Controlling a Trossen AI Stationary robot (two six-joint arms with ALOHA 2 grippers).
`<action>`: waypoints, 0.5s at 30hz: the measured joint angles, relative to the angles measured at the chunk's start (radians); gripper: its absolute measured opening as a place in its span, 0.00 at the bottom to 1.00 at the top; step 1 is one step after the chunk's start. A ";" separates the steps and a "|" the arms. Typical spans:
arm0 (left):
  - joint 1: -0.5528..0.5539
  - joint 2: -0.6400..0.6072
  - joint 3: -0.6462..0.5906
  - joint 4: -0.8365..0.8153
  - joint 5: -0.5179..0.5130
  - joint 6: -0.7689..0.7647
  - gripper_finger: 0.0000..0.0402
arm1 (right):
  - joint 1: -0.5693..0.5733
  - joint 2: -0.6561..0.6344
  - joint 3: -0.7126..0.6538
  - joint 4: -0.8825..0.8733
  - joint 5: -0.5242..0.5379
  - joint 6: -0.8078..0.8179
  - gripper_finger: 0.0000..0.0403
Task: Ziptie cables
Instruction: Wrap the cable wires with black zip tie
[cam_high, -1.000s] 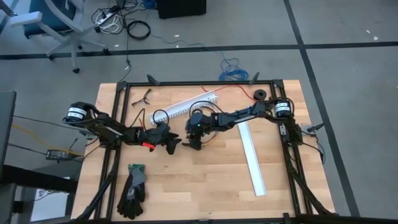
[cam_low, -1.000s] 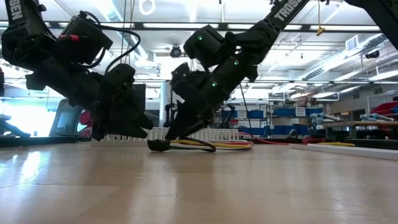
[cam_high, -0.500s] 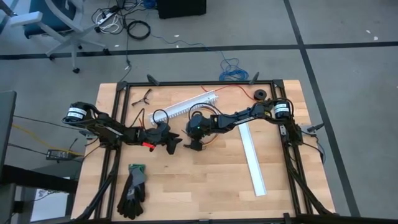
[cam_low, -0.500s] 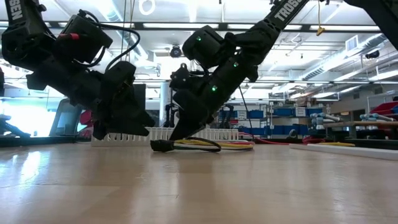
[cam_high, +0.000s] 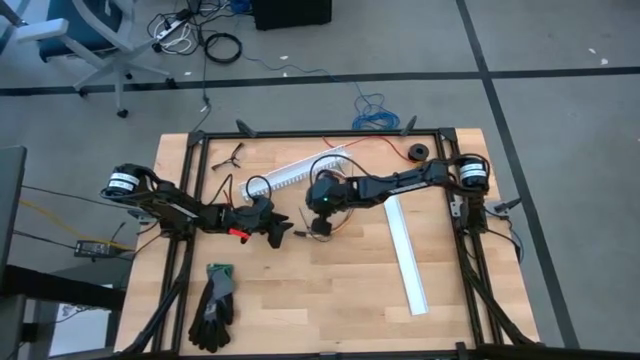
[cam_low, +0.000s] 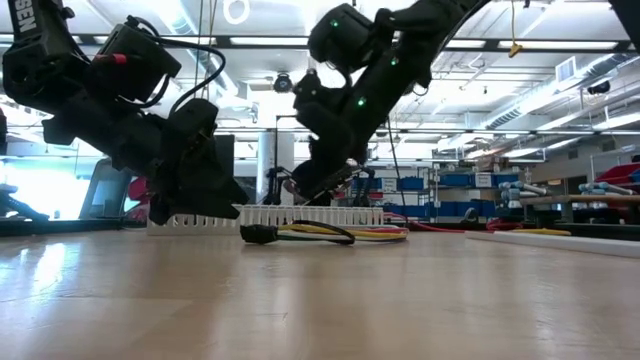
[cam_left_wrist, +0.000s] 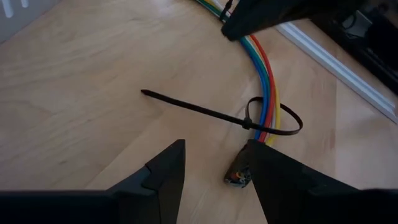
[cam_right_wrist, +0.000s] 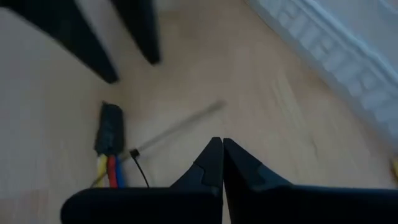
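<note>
- a wooden worktop (cam_high: 330, 300) inside a dark metal frame (cam_high: 190, 170);
- a pair of dark gloves (cam_high: 214, 305) with a green cuff, near the worktop's front left;
- a white slotted channel piece (cam_high: 300, 170) lying aslant toward the back;
- a plain white strip (cam_high: 407, 255) on the right half;
- a small black roll (cam_high: 417, 152) near the back right corner;
- loose cords (cam_high: 205, 40) and an office chair (cam_high: 85, 40) on the grey floor beyond.

Cables (cam_low: 340, 234) flat on table (cam_low: 320, 300), dark connector (cam_low: 258, 234) at end, white slotted channel (cam_low: 300, 214) behind, both arms above.
</note>
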 joint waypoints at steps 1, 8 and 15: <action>0.000 0.000 0.000 -0.001 0.000 0.000 0.45 | 0.000 -0.007 0.000 -0.028 0.006 0.047 0.00; 0.000 0.000 0.000 -0.004 0.000 0.027 0.45 | 0.037 0.034 0.136 -0.217 -0.049 0.121 0.00; 0.000 0.000 0.000 -0.074 0.006 0.025 0.45 | 0.114 0.213 0.507 -0.477 0.063 0.035 0.00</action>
